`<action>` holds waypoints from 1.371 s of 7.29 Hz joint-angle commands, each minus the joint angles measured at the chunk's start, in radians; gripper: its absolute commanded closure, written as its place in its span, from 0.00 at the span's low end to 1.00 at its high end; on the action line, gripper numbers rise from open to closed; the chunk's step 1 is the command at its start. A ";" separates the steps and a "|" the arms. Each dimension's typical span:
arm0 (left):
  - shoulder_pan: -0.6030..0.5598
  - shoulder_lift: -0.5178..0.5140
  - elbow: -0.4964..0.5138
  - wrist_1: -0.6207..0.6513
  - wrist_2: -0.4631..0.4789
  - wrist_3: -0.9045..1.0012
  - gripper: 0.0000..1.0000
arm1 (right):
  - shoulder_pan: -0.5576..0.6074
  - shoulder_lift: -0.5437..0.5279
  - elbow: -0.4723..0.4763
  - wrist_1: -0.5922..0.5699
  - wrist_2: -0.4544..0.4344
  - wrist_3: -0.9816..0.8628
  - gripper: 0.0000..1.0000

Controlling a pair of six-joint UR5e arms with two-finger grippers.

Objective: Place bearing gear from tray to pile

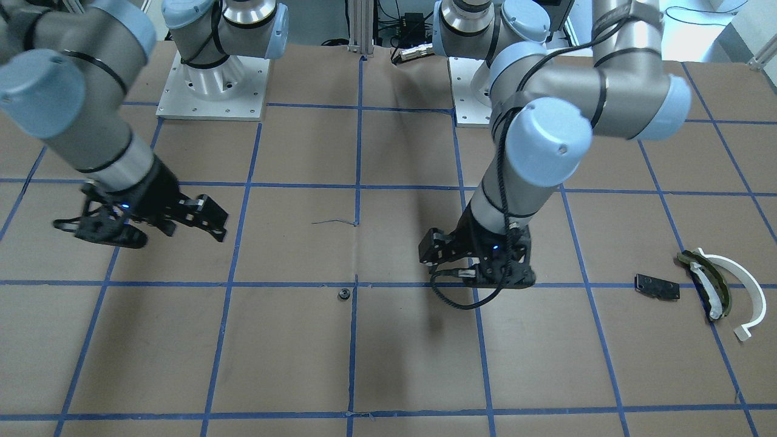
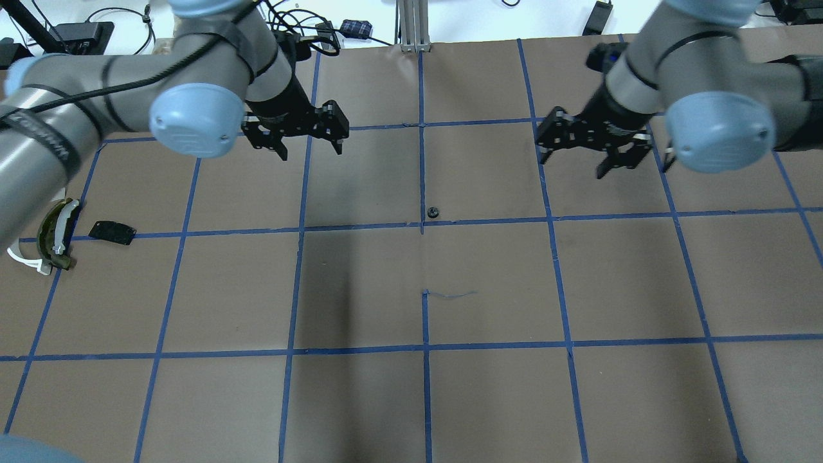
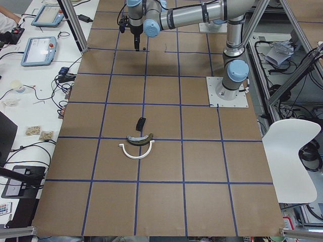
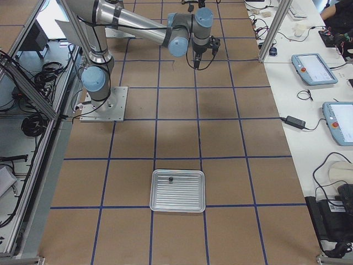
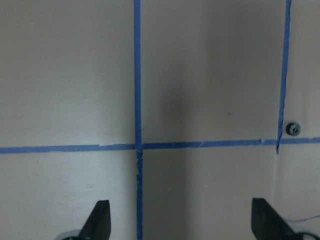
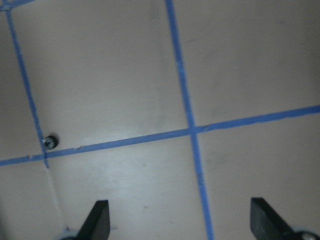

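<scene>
- Bearing gear [image 2: 433,211] lies on the table [image 2: 488,399] beside a blue tape crossing [image 2: 422,225].
- Left pincer [image 2: 311,150] and right pincer [image 2: 572,164] hover spread, empty.

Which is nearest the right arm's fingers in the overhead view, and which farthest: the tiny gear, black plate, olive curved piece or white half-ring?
From the right arm's fingers:
1. Small gear, mid-table by a tape crossing.
2. Black plate, far left.
3. Olive curved piece, just beyond the plate.
4. White half-ring, outermost, nested against the olive piece.
</scene>
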 commanded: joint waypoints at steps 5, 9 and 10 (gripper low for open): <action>-0.282 -0.313 0.112 0.211 0.066 -0.389 0.06 | -0.628 0.162 0.005 -0.231 -0.237 -1.203 0.00; -0.307 -0.335 0.089 0.200 0.114 -0.395 0.05 | -0.808 0.375 -0.015 -0.466 -0.242 -1.593 0.13; -0.309 -0.332 0.077 0.209 0.114 -0.398 0.07 | -0.835 0.390 -0.015 -0.475 -0.251 -1.775 0.13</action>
